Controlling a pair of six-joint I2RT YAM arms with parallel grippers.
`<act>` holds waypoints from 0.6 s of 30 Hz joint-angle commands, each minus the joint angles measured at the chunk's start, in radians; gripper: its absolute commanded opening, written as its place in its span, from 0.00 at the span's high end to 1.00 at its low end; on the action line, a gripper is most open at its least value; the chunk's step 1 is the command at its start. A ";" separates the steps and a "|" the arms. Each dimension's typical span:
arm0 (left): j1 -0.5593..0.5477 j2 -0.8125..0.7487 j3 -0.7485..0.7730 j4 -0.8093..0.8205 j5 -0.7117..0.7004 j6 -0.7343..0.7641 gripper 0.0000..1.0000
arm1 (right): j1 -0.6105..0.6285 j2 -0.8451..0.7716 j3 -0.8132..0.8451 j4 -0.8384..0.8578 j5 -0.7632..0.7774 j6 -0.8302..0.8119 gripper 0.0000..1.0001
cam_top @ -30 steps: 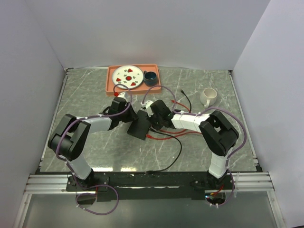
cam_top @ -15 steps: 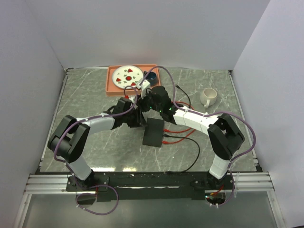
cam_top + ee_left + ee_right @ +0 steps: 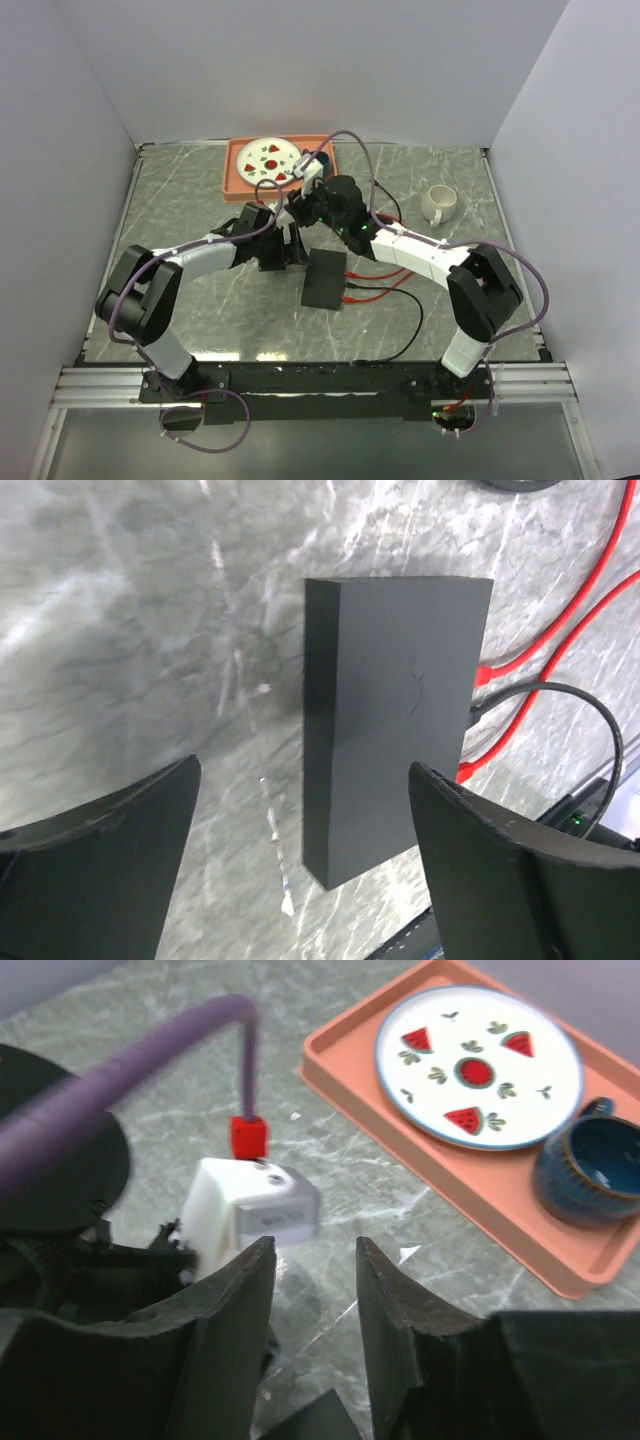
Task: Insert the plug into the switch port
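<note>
The switch (image 3: 324, 279) lies flat on the marble table, a matte-black slab that also fills the middle of the left wrist view (image 3: 400, 710). A black cable's plug (image 3: 476, 711) sits in the switch's side between two red plugs (image 3: 481, 673). My left gripper (image 3: 288, 252) (image 3: 305, 768) hovers just left of the switch, its jaws wide open and holding nothing. My right gripper (image 3: 301, 208) (image 3: 315, 1250) is behind the switch toward the tray, open, with only bare marble between its fingers.
An orange tray (image 3: 238, 177) with a watermelon plate (image 3: 272, 160) and a blue cup (image 3: 592, 1168) stands at the back. A white mug (image 3: 437, 203) is at the back right. Red and black cables (image 3: 385, 288) trail right of the switch.
Both grippers have opened. The switch, held tilted between them a second ago, now lies flat a little to the right. The right gripper has drawn back toward the tray.
</note>
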State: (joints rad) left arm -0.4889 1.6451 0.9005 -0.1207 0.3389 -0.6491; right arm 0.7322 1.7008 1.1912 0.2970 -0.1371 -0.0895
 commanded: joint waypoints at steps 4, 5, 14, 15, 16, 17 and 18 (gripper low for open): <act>0.084 -0.077 -0.011 -0.056 -0.055 0.055 0.04 | -0.147 -0.072 0.031 -0.108 0.056 0.114 0.44; 0.091 -0.080 -0.011 -0.059 -0.061 0.063 0.03 | -0.160 -0.066 0.033 -0.120 0.054 0.114 0.43; 0.156 -0.068 0.020 -0.063 -0.011 0.094 0.01 | -0.208 0.112 0.194 -0.349 0.059 0.016 0.31; 0.158 -0.059 0.034 -0.065 -0.005 0.095 0.01 | -0.212 0.132 0.234 -0.373 0.045 0.014 0.38; 0.159 -0.057 0.038 -0.066 -0.001 0.095 0.01 | -0.215 0.154 0.255 -0.390 0.009 0.017 0.41; 0.159 -0.053 0.043 -0.065 0.002 0.095 0.00 | -0.223 0.204 0.280 -0.445 -0.011 0.017 0.44; 0.161 -0.042 0.054 -0.066 0.009 0.098 0.00 | -0.226 0.230 0.341 -0.473 -0.021 0.023 0.48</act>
State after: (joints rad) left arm -0.3336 1.5944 0.9001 -0.1867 0.3099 -0.5785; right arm 0.5182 1.8343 1.3975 -0.0315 -0.0982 -0.0525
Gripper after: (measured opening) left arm 0.993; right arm 0.578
